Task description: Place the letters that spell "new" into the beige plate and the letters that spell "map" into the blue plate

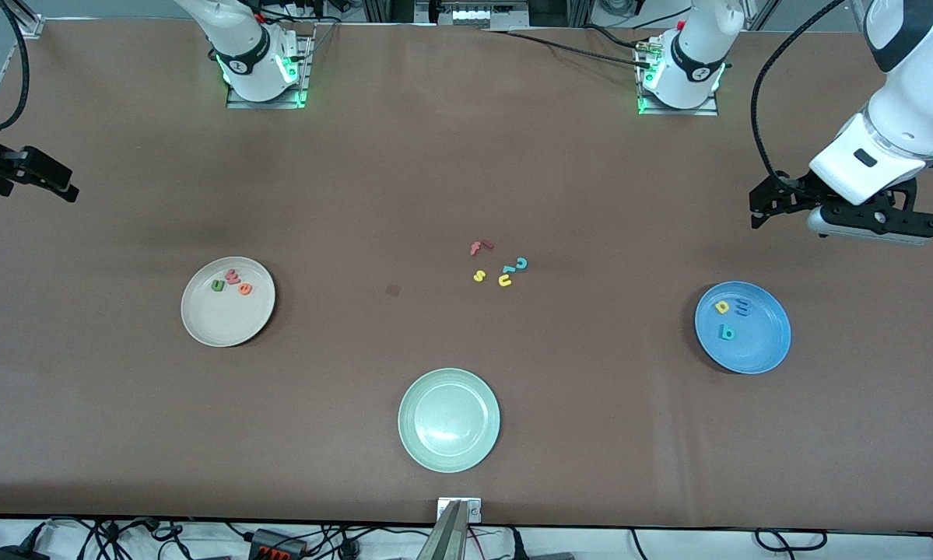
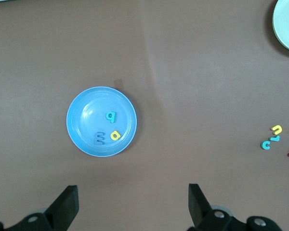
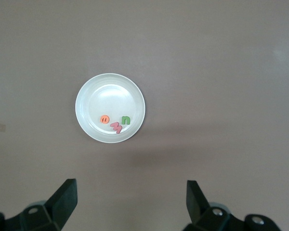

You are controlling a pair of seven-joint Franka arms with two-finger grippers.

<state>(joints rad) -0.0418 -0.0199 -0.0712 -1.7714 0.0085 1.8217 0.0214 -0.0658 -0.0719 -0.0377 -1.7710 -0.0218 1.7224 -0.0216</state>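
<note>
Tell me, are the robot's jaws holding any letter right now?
No. The left gripper and right gripper are both open and empty, up over bare table.

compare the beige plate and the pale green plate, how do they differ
The beige plate holds three foam letters, green, pinkish-red and orange; the pale green plate holds nothing. The beige plate is cream coloured, the pale green plate a light mint. The beige plate lies toward the right arm's end of the table; the pale green plate lies midway, nearer the front camera. Both are round, shallow-rimmed and look alike in size.
</note>
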